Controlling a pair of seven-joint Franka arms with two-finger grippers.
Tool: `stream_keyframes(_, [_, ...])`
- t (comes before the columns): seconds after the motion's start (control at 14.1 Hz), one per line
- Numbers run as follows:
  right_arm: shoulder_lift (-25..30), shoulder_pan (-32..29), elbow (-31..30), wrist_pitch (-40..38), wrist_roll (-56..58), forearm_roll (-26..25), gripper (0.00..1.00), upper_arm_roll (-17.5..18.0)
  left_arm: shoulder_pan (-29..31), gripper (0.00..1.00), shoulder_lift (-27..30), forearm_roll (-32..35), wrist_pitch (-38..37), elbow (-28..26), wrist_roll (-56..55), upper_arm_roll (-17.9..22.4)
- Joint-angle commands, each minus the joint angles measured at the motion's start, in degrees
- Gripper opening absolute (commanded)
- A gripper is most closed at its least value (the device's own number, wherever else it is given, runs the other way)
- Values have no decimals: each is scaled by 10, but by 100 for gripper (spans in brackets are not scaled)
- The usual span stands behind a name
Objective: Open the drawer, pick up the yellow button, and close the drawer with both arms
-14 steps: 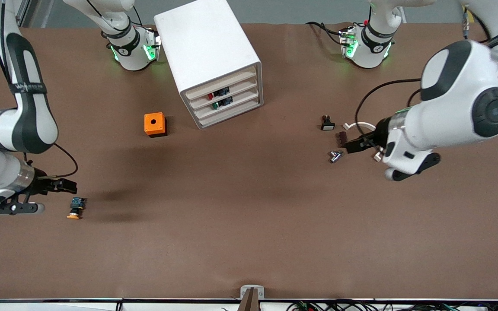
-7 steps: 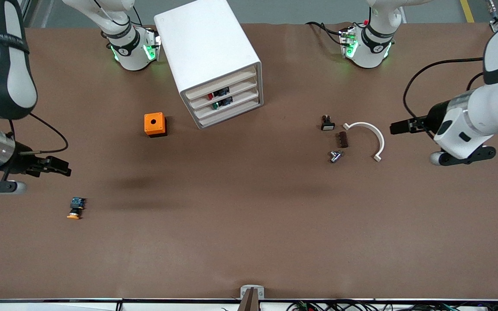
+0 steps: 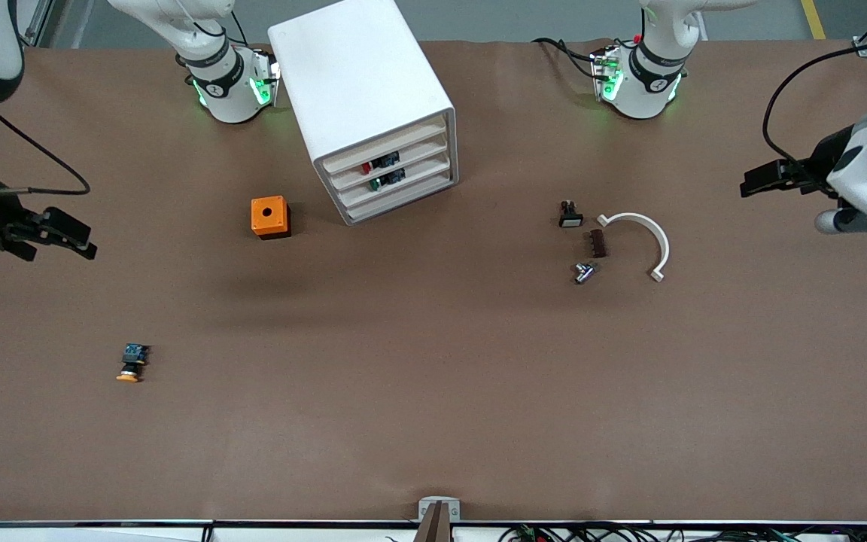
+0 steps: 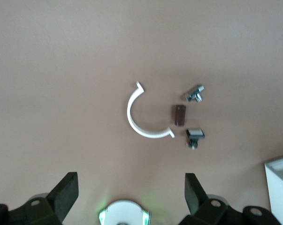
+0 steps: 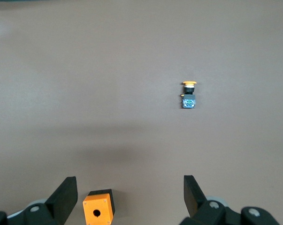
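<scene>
Lying out on the counter (image 3: pixel 433 421), the button (image 3: pixel 129 363) suggests the task is done, with the drawer (image 3: pixel 384 147) shut and the left hand (image 3: pixel 759 181) and right hand (image 3: pixel 65 235) both released, empty, over opposite ends.

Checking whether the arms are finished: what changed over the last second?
Both grippers, open and empty, pulled back: the right gripper away from the button, the left gripper away from the white curved clip. Button, parts and the shut drawer stayed put.

A matte brown tabletop (image 3: pixel 433 391) fills nearly the whole scene under soft, even light. Grey floor (image 3: pixel 494 19) shows past its upper edge, with a yellow stripe (image 3: pixel 812 19) toward the left arm's end.
</scene>
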State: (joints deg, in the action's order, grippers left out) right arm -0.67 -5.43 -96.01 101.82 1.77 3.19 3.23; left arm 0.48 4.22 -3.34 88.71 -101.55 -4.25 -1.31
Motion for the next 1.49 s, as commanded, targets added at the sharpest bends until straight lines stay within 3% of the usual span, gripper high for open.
stream_keyframes(0.0, [35,-5,-23,-14,-7,6,100,-2,5,100,77,10,63,-92,6,-8])
stream_keyframes(0.28, [45,-10,-30,-16,-6,1,100,-2,5,100,56,11,56,-21,11,-7])
stream_keyframes(0.57, [43,-10,-25,-43,-6,1,100,-1,5,100,-16,12,50,89,26,-4])
stream_keyframes(0.71, [42,-13,-23,-47,-3,5,100,-2,3,100,-33,13,9,126,26,-4])
stream_keyframes(0.92, [41,-17,-20,-45,0,5,100,-2,-2,100,-34,50,-14,125,28,-11])
stream_keyframes(1.42, [44,-18,-8,-47,-6,-1,100,-2,-2,100,-34,47,-33,129,28,-12])
